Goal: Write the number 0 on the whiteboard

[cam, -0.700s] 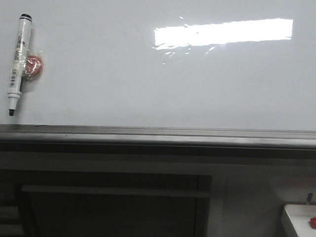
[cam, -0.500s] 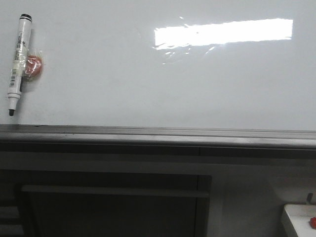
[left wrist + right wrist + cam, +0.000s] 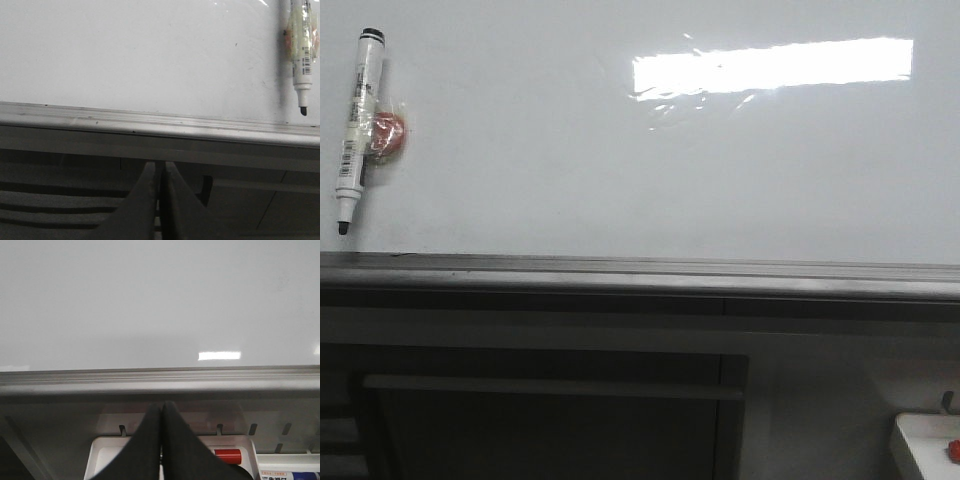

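Observation:
The whiteboard (image 3: 620, 170) fills the upper part of the front view, glossy white with a bright rectangular glare and a grey metal lower edge (image 3: 640, 270). No number 0 shows on it in any view. A white marker (image 3: 356, 130) with a black tip hangs on the board at the far left, stuck on by a red blob (image 3: 388, 135); it also shows in the left wrist view (image 3: 302, 55). My left gripper (image 3: 161, 167) is shut and empty, below the board's lower edge. My right gripper (image 3: 161, 407) is shut and empty, below the board's edge (image 3: 160, 377). Neither gripper shows in the front view.
A dark cabinet panel (image 3: 550, 420) lies under the board. A white tray (image 3: 928, 445) with a small red object (image 3: 953, 451) sits at the lower right; the right wrist view shows the tray (image 3: 110, 455) and a red cap (image 3: 228, 456) under my right gripper.

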Tool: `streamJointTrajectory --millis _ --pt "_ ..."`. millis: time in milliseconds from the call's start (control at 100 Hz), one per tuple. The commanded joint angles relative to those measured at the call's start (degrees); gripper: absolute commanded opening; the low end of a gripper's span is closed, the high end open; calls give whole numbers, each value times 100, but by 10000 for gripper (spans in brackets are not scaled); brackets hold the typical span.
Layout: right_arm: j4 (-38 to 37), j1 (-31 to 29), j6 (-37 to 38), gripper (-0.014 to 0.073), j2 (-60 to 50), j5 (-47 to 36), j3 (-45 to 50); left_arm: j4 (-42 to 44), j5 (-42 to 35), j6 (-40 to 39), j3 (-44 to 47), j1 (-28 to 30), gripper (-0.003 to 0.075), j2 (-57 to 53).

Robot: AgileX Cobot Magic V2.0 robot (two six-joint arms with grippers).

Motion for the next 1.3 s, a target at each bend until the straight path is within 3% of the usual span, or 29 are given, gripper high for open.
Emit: streamJointTrajectory --millis 0,140,380,440,540,880,1110,1290 --pt "0 -35 -24 -61 -113 -87 146 -44 -306 -13 57 0 -20 -154" --pt "0 -35 -24 -61 -113 -292 146 -44 -395 -13 57 0 -20 -154" --pt "0 -35 -41 -61 -113 -1474 146 66 -1939 -13 57 0 -20 -154" --pt "-383 -35 -160 -61 -113 -1576 146 66 -2123 -13 57 0 -20 -154" --pt "-952 -35 -160 -61 -113 -1605 146 66 -2138 -13 57 0 -20 -154" --pt "-955 -35 -160 -60 -113 -3089 146 66 -2251 -13 57 0 -20 -154" --pt "-657 -35 131 -61 -113 -2889 79 66 -2251 -13 35 0 -20 -154" --pt "75 -35 416 -60 -88 -1509 -566 56 -1735 -32 -309 0 -21 -76"
